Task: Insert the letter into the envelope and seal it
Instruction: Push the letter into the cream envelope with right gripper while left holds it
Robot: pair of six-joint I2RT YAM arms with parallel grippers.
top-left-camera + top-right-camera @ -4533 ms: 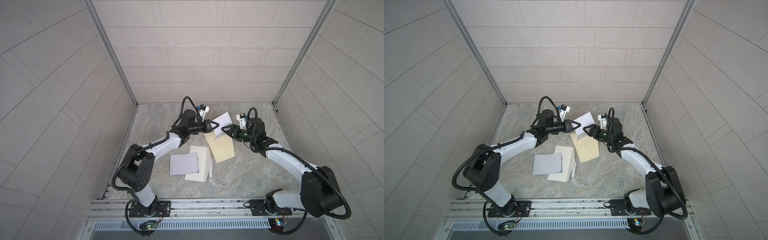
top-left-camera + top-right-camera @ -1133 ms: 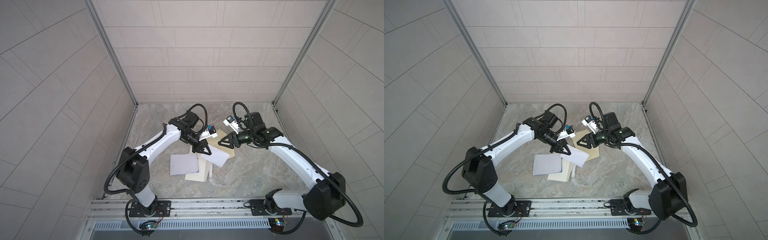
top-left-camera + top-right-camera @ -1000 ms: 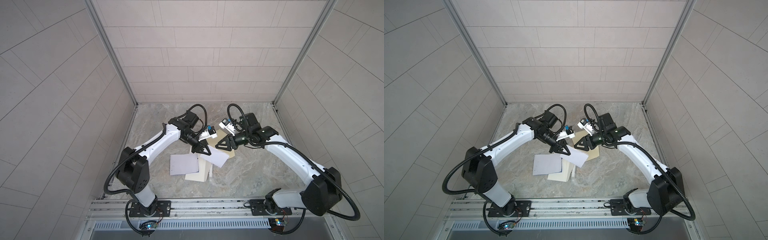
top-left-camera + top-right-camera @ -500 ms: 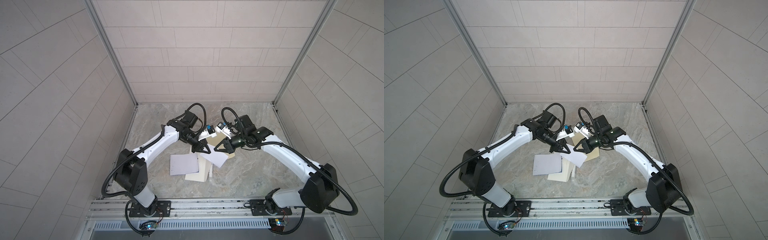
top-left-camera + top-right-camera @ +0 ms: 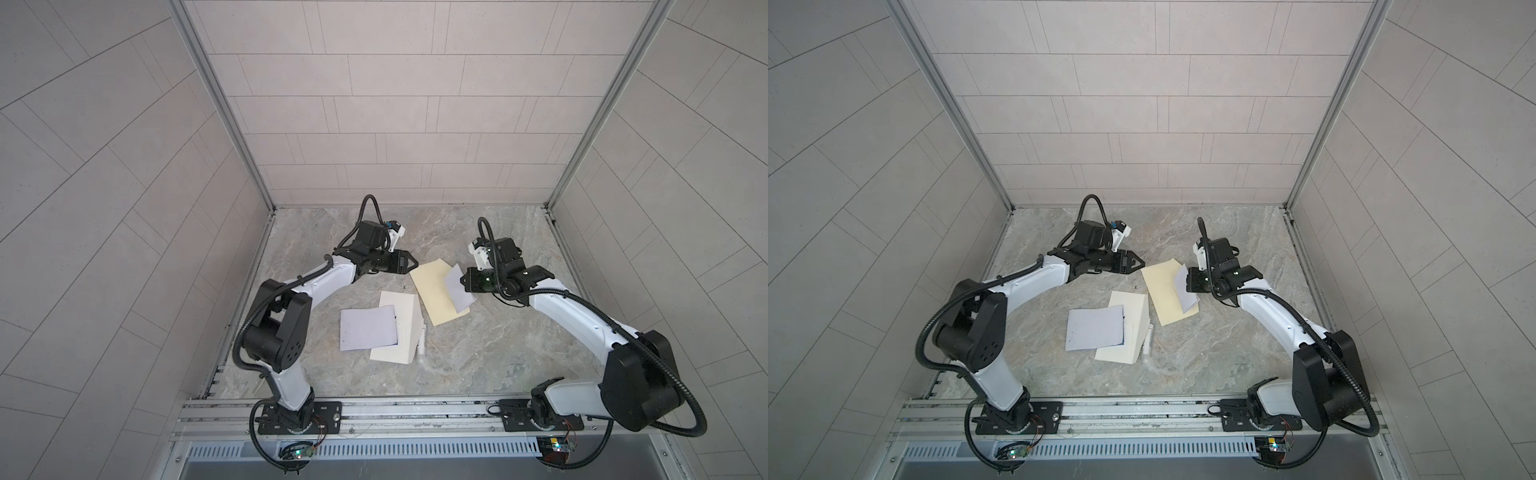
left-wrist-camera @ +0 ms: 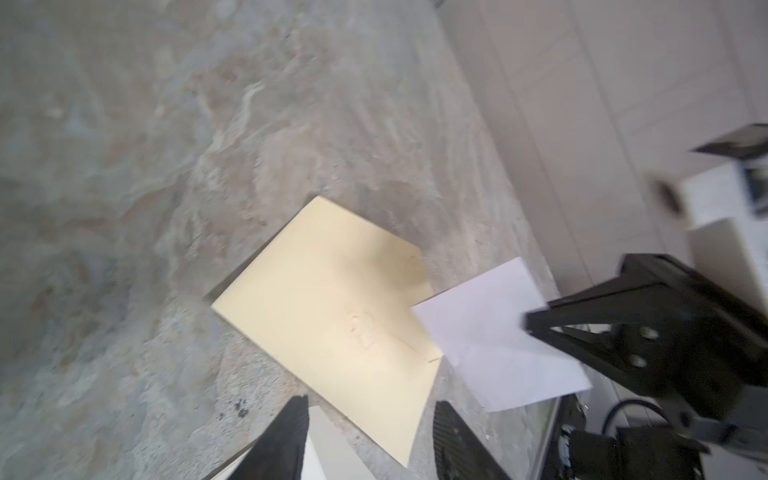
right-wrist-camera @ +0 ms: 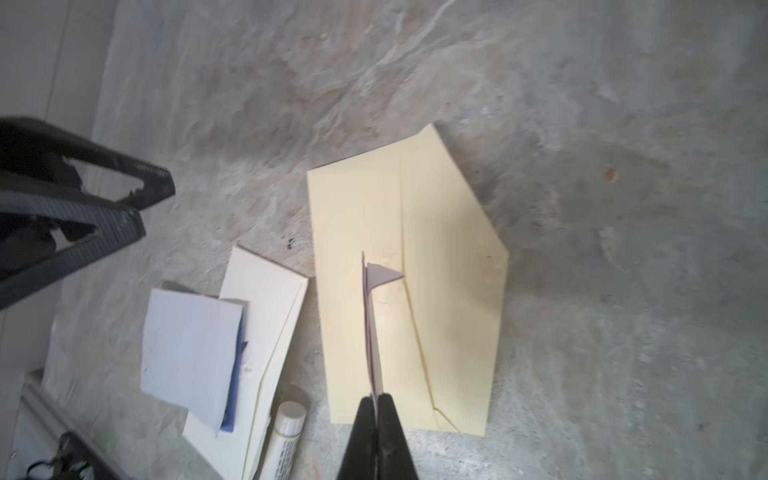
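**Both top views.** The right gripper (image 5: 462,285) is clamped on 1 edge of the letter (image 5: 456,293). The letter is a folded white paper held on edge over the right part of the yellow envelope (image 5: 434,299), which lies flat on the table (image 5: 478,353). The left gripper (image 5: 409,262) hangs just beside the envelope's far left corner, jaws partly apart and holding nothing. A cream envelope (image 5: 401,332), a second white sheet (image 5: 368,328) and a glue stick (image 5: 422,353) lie nearer the rail, clear of the work.

**Left wrist view.** The 2 left fingers (image 6: 291,436) stand apart with nothing gripped between them. The yellow envelope (image 6: 332,307) lies on the table beyond them. The letter (image 6: 494,336) overhangs the envelope's edge. Whether it touches cannot be told here.

**Right wrist view.** The jaws are closed flat on the letter (image 7: 371,332), seen edge-on. Its leading corner is bent over near a crease in the yellow envelope (image 7: 449,291). The flap appears folded out.

**Assessment.** The step in hand looks to be insertion.
1. The left gripper should pin the envelope or lift the pocket mouth first, since loose paper will likely skate on smooth stone.
2. The letter should be lowered to a shallow angle, with its leading edge parallel to the mouth.
3. The feed should be slow, because the bent corner may snag.
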